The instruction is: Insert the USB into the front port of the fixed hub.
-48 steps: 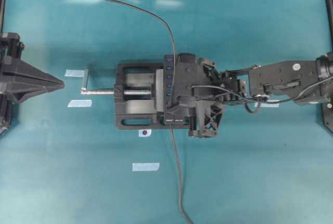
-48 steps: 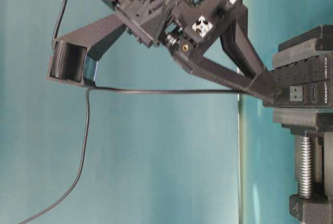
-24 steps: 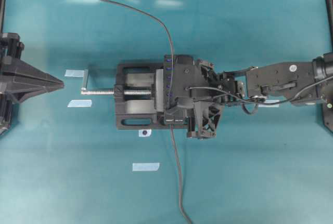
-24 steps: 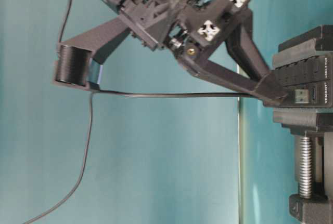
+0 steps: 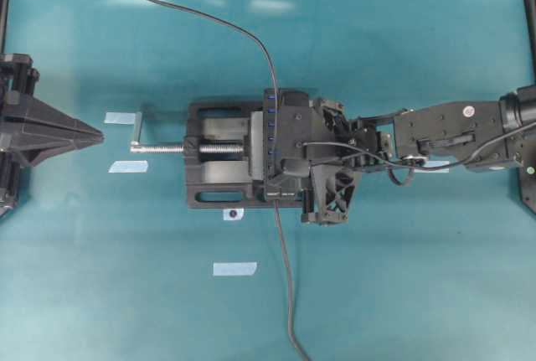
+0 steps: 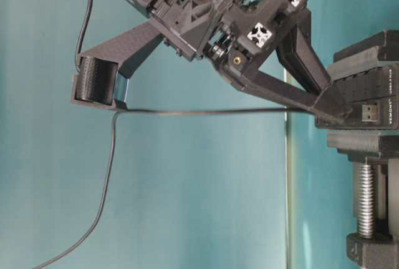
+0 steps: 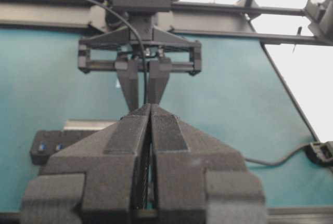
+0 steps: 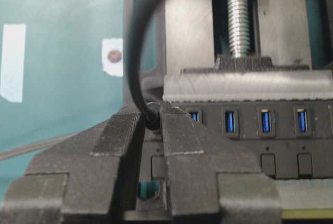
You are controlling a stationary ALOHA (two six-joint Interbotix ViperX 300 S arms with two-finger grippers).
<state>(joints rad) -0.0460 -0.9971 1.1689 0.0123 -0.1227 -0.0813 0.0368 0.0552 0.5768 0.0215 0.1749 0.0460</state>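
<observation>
Right fingers point(image 8: 174, 146) clamped on the USB point(image 8: 152, 117) over the fixed hub point(image 8: 270, 130) (vise point(image 5: 219, 178) beneath), left fingers point(image 7: 169, 133) together.

White lettering runs up the end face of the fixed hub point(image 6: 374, 110) in the table-level view; it looks like "VEMONT", though the small print is hard to confirm. Nothing else readable in any view.

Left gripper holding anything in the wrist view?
No: the left gripper has its black ridged fingers pressed together with nothing between them.
</observation>
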